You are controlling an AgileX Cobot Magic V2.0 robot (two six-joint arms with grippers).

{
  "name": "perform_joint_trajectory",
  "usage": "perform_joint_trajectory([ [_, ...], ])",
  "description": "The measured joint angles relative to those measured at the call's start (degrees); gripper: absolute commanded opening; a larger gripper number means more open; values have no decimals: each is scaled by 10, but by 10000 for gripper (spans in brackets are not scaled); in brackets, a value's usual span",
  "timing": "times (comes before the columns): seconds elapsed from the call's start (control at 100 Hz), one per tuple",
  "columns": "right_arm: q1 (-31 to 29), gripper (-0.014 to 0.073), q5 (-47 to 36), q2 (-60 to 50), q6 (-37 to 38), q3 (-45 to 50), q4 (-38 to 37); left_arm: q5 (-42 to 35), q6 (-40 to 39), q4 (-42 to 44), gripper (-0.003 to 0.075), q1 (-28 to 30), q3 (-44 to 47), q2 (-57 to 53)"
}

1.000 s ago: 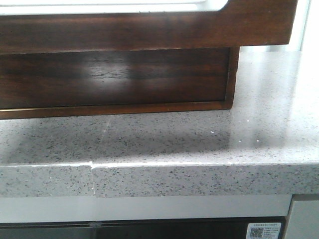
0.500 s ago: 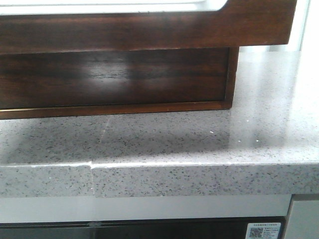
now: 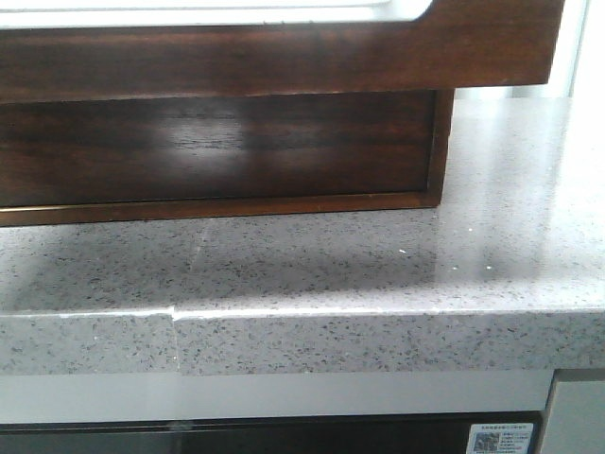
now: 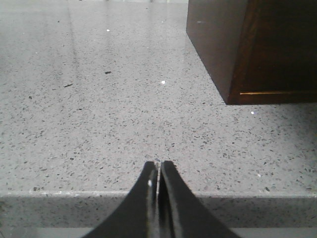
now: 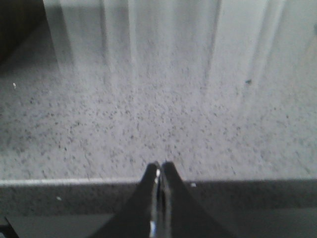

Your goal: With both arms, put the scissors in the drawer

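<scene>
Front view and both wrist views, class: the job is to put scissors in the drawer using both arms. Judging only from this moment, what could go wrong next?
1. No scissors show in any view, so an arm may have to search before it can grasp anything.
2. Both the left gripper and the right gripper are shut and hold nothing; each must open before gripping.
3. The drawer juts out over the speckled counter; an arm rising beneath it might strike its underside.

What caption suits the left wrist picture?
Closed black left claw poised at the speckled grey stone counter edge, dark brown wooden box ahead.
</scene>
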Motion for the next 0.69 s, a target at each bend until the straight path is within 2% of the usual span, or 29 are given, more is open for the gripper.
perform_joint_trajectory([
  [0.69, 0, -61, 3, 0, -4, 0, 0, 0, 1, 0, -22, 0, 0, 0],
])
